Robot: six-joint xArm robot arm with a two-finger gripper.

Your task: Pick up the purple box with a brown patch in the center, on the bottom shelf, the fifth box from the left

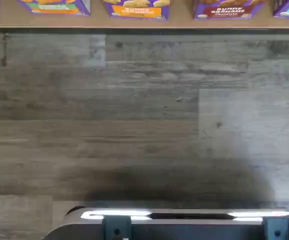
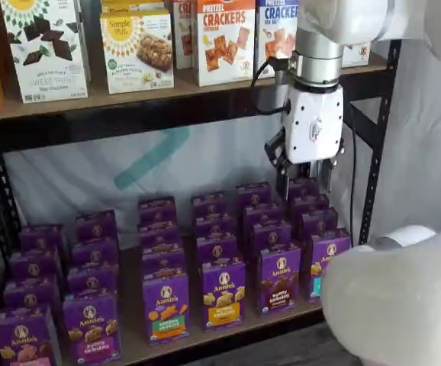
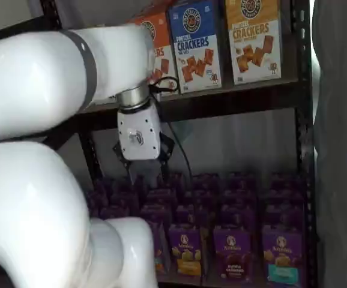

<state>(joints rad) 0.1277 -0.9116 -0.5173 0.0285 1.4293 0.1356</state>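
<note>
The purple box (image 2: pixel 279 278) with dark brown cookies on its front stands in the front row of the bottom shelf (image 2: pixel 228 329), between a yellow-banded box (image 2: pixel 222 293) and a teal-banded one (image 2: pixel 323 263). It also shows in a shelf view (image 3: pixel 232 255) and at the edge of the wrist view (image 1: pixel 229 9), on the wooden board (image 1: pixel 184 22). My gripper (image 2: pixel 306 183) hangs upright over the floor before the shelf, above and in front of the purple box and apart from it. A gap shows between its black fingers (image 2: pixel 284 179), and nothing is in them. Its white body (image 3: pixel 138 137) shows too.
Several rows of purple Annie's boxes fill the bottom shelf. The upper tier (image 2: pixel 167 99) holds cracker boxes (image 2: pixel 224 38). Black rack posts (image 2: pixel 377 130) stand at the sides. White arm links (image 3: pixel 35 198) block much of one view. Grey plank floor (image 1: pixel 144 115) lies before the shelf, with the dark mount (image 1: pixel 184 225) at the edge.
</note>
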